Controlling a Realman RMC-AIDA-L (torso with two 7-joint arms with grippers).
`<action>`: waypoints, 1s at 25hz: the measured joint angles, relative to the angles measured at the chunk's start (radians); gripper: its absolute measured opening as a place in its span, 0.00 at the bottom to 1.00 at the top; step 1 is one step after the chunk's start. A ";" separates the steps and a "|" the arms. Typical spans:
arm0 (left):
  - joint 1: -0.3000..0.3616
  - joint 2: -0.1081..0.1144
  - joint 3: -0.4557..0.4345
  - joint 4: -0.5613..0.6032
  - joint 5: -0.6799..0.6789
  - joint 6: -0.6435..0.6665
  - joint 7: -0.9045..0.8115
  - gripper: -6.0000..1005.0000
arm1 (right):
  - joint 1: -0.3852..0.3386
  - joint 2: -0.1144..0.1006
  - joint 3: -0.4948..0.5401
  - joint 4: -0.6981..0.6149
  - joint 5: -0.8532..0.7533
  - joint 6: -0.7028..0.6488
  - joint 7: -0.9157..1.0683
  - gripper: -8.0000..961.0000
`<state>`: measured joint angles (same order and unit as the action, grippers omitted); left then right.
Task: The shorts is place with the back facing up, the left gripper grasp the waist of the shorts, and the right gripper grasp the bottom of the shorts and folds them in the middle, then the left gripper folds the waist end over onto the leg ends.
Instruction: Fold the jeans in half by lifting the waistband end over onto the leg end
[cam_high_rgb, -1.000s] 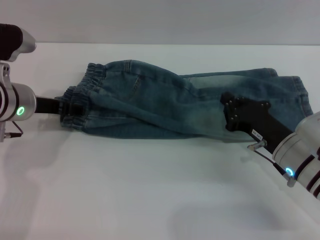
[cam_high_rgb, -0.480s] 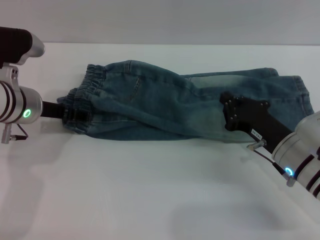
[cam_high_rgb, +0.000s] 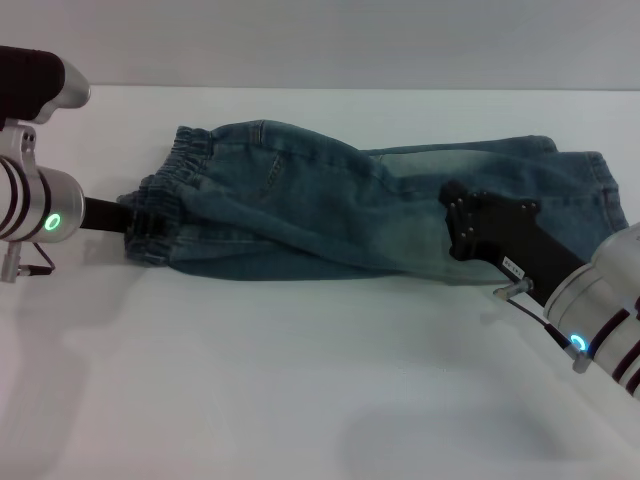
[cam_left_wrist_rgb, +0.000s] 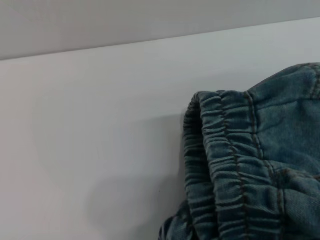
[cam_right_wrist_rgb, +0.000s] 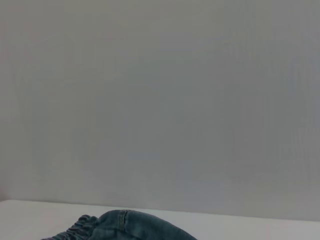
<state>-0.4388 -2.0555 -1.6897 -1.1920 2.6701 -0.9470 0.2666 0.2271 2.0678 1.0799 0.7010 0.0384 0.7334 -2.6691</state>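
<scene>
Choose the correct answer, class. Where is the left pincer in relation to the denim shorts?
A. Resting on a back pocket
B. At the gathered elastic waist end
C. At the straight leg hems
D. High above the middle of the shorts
B: in the head view the left pincer reaches into the ruffled waist of the shorts.

The shorts (cam_high_rgb: 330, 215) are blue denim with faded pale patches down the legs, and the waist of the shorts (cam_high_rgb: 160, 205) is a darker blue (tan stitching shows up close). The left tool (cam_high_rgb: 125, 215) is black with a green dot, the right tool (cam_high_rgb: 480, 235) black with a cyan dot. The desk (cam_high_rgb: 300, 380) is plain white.
</scene>
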 joint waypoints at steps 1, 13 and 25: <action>0.000 0.000 0.000 -0.001 0.000 0.000 0.000 0.48 | 0.000 0.000 0.000 0.000 0.000 0.002 0.000 0.01; 0.009 -0.001 -0.002 -0.035 -0.007 -0.007 0.000 0.24 | -0.004 0.000 0.007 0.002 0.000 0.021 0.001 0.01; 0.089 -0.001 0.007 -0.260 -0.072 -0.044 0.009 0.04 | -0.006 0.000 0.011 0.000 0.000 0.021 0.002 0.01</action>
<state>-0.3502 -2.0566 -1.6827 -1.4519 2.5984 -0.9910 0.2752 0.2207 2.0678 1.0907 0.7009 0.0383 0.7543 -2.6675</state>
